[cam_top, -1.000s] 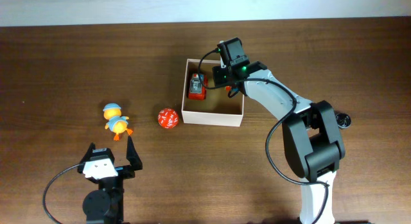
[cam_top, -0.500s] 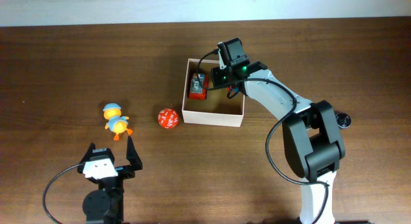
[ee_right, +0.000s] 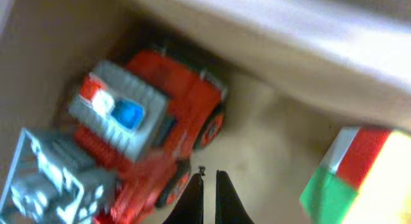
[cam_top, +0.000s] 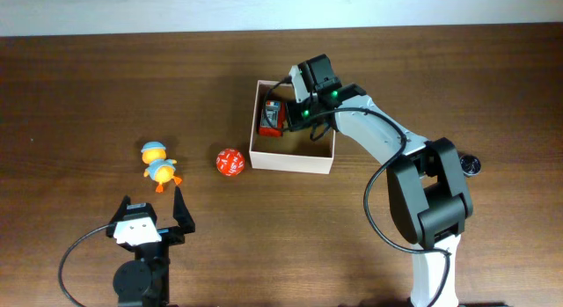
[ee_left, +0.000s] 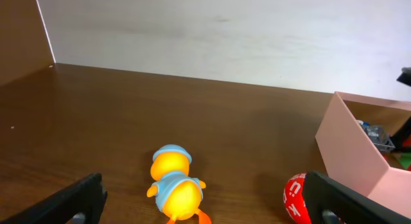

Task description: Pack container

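The container (cam_top: pixel 291 161) is a white box with a tan inside, at the table's middle. A red and grey toy truck (cam_top: pixel 271 119) lies in its left part and also shows in the right wrist view (ee_right: pixel 138 144). My right gripper (cam_top: pixel 293 113) reaches down into the container, and its fingers (ee_right: pixel 207 178) are shut and empty just right of the truck. A green, red and yellow block (ee_right: pixel 359 179) lies in the container beside it. My left gripper (cam_top: pixel 150 216) is open and empty at the front left (ee_left: pixel 204 208). A yellow duck toy (cam_top: pixel 159 167) and a red ball (cam_top: pixel 230 162) lie on the table left of the container.
The duck (ee_left: pixel 173 189) sits straight ahead of the left gripper, with the ball (ee_left: pixel 297 197) by its right finger and the container wall (ee_left: pixel 359 163) beyond. A small black round object (cam_top: pixel 472 164) lies at the right by the right arm's elbow.
My right gripper has shifted a little left and down inside the container, closer to the truck. The left arm, duck and ball have not moved.
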